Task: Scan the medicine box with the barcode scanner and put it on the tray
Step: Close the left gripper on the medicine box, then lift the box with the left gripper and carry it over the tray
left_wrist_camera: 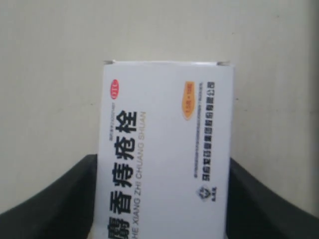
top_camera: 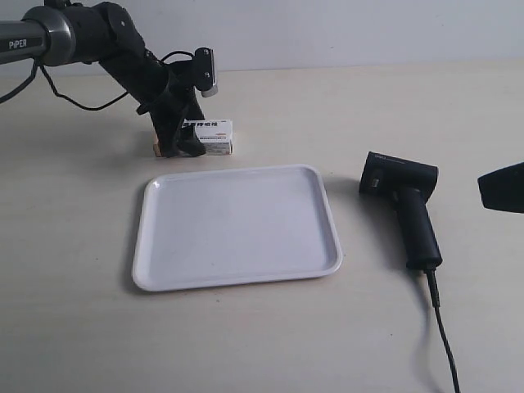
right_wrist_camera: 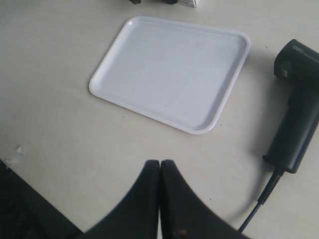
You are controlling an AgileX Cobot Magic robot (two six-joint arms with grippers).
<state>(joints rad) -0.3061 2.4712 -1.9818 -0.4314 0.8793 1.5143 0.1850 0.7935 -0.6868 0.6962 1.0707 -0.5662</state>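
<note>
The white medicine box [top_camera: 214,136] with dark printed text lies flat on the table, just behind the tray. My left gripper [top_camera: 184,135] is the one at the exterior view's left. In the left wrist view the medicine box [left_wrist_camera: 164,149] fills the space between the two black fingers of the left gripper [left_wrist_camera: 163,159], which press on its sides. The white tray [top_camera: 237,225] lies mid-table, seen also as the tray [right_wrist_camera: 169,69]. The black barcode scanner [top_camera: 405,201] lies flat to its right. My right gripper [right_wrist_camera: 160,164] is shut and holds nothing, apart from the scanner [right_wrist_camera: 299,114].
The scanner's thin black cable [top_camera: 442,327] runs from the handle toward the table's front edge. The right gripper [top_camera: 501,187] shows at the exterior view's right border. A pale wall rises behind the table.
</note>
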